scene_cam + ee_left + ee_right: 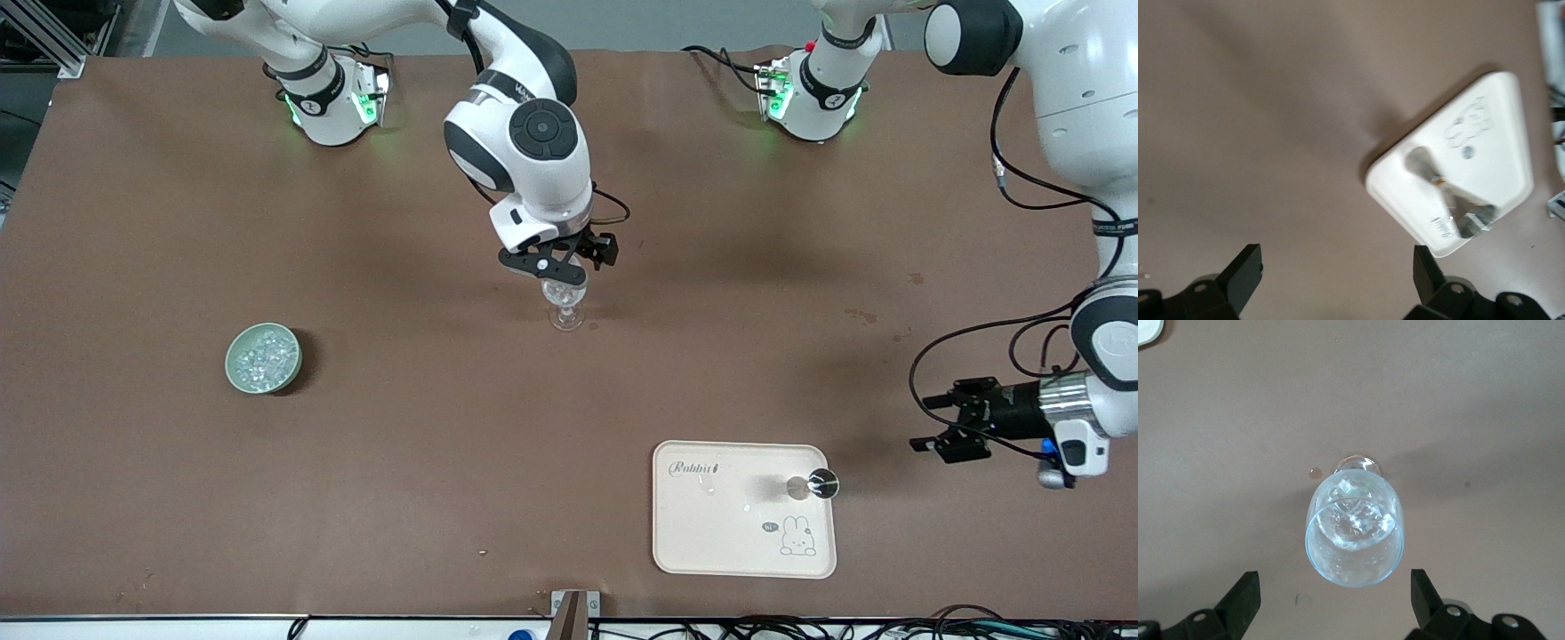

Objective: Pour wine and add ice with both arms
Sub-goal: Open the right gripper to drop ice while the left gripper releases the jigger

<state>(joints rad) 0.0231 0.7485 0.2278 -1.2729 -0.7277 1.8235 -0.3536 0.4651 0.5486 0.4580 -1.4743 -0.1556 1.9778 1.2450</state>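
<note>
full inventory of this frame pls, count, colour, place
stemmed glass: 1, clear, mid-table, ice chunks inside
bowl: 1, pale green, toward the right arm's end, holds ice
tray: 1, cream with rabbit print, nearer the front camera than the glass
jigger: 1, silver, standing on the tray near its edge
right gripper: 1, black, open, over the stemmed glass
left gripper: 1, black, open, beside the tray at the left arm's end

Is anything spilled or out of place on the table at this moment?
A few small dark spots mark the brown table toward the left arm's end, and one small droplet lies beside the stemmed glass. They look like spilled wine, though I cannot be sure.
</note>
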